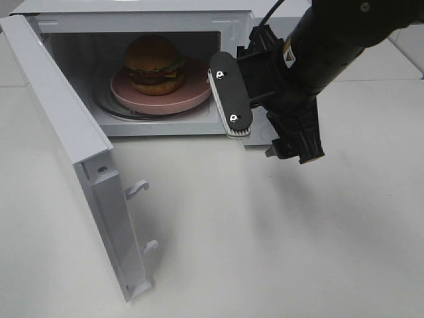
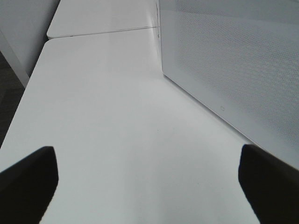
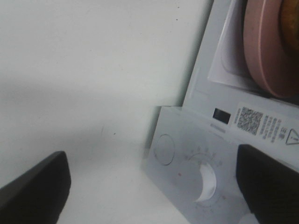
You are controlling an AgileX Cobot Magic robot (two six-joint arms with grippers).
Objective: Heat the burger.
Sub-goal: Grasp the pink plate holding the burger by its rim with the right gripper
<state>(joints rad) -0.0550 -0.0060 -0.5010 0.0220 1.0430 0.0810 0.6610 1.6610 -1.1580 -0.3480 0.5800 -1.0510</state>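
The burger (image 1: 154, 64), with a golden bun and a dark patty, sits on a round pink plate (image 1: 192, 98) inside the white microwave (image 1: 132, 10). The microwave's door (image 1: 63, 126) is swung wide open to the left. My right gripper (image 1: 262, 132) hangs open in front of the microwave's right-hand control panel, apart from the plate, with nothing between its fingers (image 1: 230, 96). The right wrist view shows this gripper (image 3: 149, 191) above the panel's dial (image 3: 205, 184), the plate's edge (image 3: 266, 51) and a sliver of the burger (image 3: 292, 18). My left gripper (image 2: 147, 186) is open and empty over the table.
The open door juts toward the front left, with two latch hooks (image 1: 136, 189) on its inner edge. In the left wrist view the door's perforated outer face (image 2: 233, 60) stands to one side above the white table (image 2: 103, 116). A table seam (image 2: 103, 32) lies beyond.
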